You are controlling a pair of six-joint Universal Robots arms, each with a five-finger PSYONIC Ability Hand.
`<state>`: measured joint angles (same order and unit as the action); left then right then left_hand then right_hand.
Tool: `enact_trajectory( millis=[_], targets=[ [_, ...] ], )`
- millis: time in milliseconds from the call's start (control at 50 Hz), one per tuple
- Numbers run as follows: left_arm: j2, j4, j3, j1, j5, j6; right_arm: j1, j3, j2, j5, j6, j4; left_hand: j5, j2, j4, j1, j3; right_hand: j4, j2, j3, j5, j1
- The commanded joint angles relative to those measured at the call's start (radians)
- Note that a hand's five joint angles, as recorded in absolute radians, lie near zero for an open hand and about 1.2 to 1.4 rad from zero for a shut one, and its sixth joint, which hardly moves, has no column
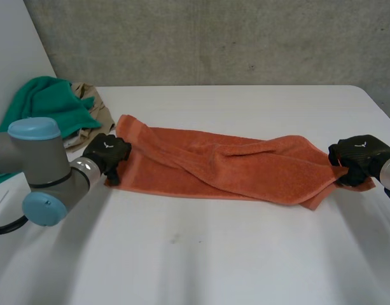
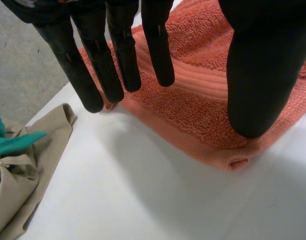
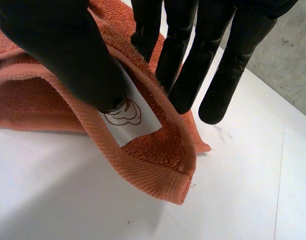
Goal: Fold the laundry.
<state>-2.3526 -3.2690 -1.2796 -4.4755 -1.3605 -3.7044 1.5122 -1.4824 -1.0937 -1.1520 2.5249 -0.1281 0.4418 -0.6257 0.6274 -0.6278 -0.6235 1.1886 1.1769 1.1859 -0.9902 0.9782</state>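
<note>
While right hand (image 3: 58, 50) pinches towel (image 1: 233, 165) corner — left hand (image 2: 262, 75) straight, spread above opposite end.

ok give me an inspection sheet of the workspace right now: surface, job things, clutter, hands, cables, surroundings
surface: white table, faint marks.
job's things: orange towel stretched sideways, loosely folded lengthwise, wrinkled; white label at its right end.
clutter: green cloth on a beige garment, heaped at the far left corner.
hands: left hand open, fingers straight over the towel's left end; right hand pinching the right end, thumb on the label.
cables: a black one at the left edge, by the left arm.
surroundings: grey concrete wall behind.
</note>
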Motion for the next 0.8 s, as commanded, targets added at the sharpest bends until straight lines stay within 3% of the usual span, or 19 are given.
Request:
enact_trajectory(
  millis=[20,320,480,800],
  targets=[
    [-0.022,0.0,0.002,0.007,0.0,-0.003,0.0,-0.004,0.0,0.0,0.0,0.001,0.102,-0.093,0.091,-0.091,-0.095,0.208,0.219,0.21,-0.232,0.418],
    [0.035,0.052,-0.03,0.027,0.0,0.001,-0.001,-0.007,0.0,-0.002,-0.008,0.001,-0.112,0.121,-0.123,0.124,0.119,0.208,0.219,0.21,-0.232,0.418],
    [0.047,0.109,-0.033,0.015,0.001,0.0,0.0,-0.007,0.0,-0.002,-0.008,0.001,-0.101,0.11,-0.112,0.112,0.108,0.208,0.219,0.21,-0.232,0.418],
    [0.003,0.098,0.028,0.01,0.004,0.001,0.0,-0.013,0.002,0.0,-0.008,0.002,-0.024,0.033,-0.035,0.036,0.031,0.208,0.219,0.21,-0.232,0.418]
  ],
)
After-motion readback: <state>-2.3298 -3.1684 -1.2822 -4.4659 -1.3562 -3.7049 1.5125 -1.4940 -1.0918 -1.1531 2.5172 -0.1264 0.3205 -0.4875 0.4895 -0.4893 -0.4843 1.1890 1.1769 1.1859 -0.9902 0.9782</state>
